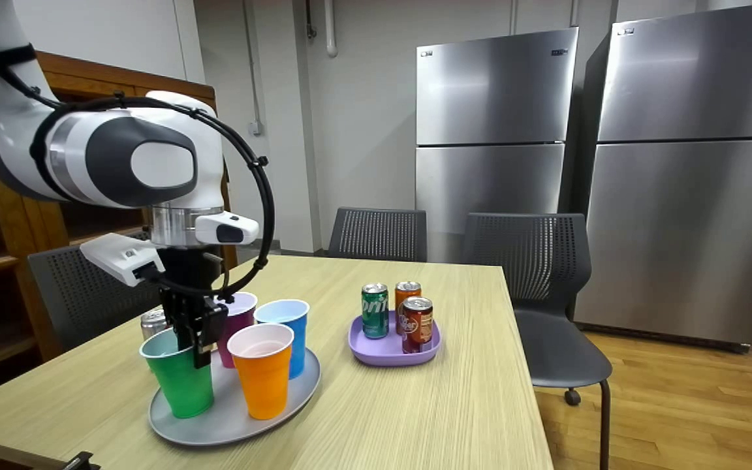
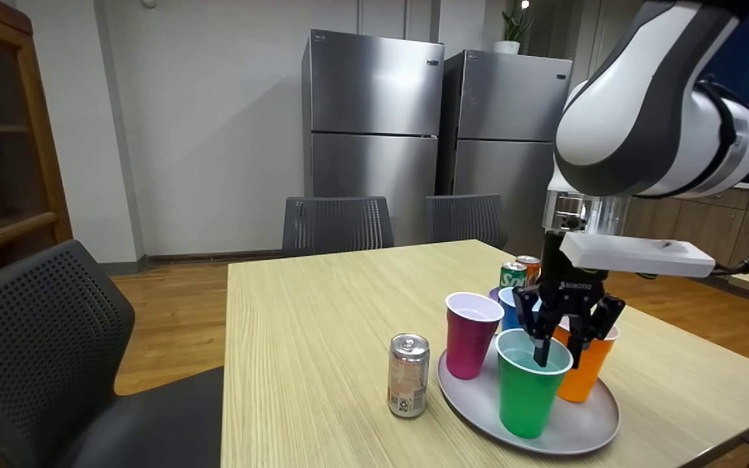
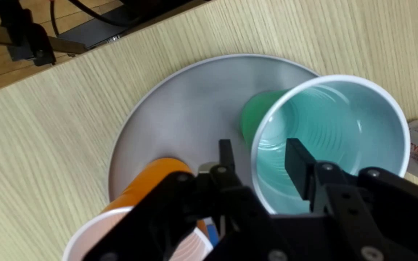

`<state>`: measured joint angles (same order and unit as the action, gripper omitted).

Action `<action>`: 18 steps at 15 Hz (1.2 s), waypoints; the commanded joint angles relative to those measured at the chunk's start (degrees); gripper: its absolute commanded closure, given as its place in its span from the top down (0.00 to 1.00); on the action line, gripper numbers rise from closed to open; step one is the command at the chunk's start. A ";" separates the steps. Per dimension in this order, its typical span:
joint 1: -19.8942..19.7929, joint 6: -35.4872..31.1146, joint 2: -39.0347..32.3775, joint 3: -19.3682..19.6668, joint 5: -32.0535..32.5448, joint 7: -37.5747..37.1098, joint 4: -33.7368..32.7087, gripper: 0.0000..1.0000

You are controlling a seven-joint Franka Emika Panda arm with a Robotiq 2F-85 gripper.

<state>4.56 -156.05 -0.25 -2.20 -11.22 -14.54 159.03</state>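
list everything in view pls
table: 1, pale wood, foreground
plate: 1, grey, on table
cups: 4, green, orange, purple, blue, on plate
loose can: 1, silver, beside plate
tray: 1, lilac, on table
cans: 3, green, orange, maroon, on tray
chairs: 3, dark grey, around table
fridges: 2, steel, background
cabinet: 1, brown, by wall
plant: 1, green, above fridge
robot arm: 1, white, grey, over table
gripper: 1, black, open, astride rim of green cup

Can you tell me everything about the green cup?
The green cup looks like plastic: green outside, paler bluish green inside, with a whitish rim around its round mouth. It narrows toward the bottom and stands upright on the gray plate. The black fingers are apart, one inside the cup, one outside, and neither seems to press on its wall.
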 commanded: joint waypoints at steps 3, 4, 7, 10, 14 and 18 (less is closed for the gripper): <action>-0.85 0.93 1.81 0.02 2.43 -1.12 -0.17 0.90; -0.89 1.15 2.17 0.06 3.05 -1.53 -0.22 0.97; -1.21 1.81 4.83 0.25 6.41 -3.54 0.68 1.00; -2.03 3.79 8.00 0.11 11.22 -6.34 0.54 1.00; -2.62 7.60 12.99 -1.34 14.12 -8.70 0.55 1.00; -1.81 10.38 17.10 -3.33 12.47 -8.82 0.48 1.00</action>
<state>3.16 -149.32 11.75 -3.08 1.09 -21.20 158.75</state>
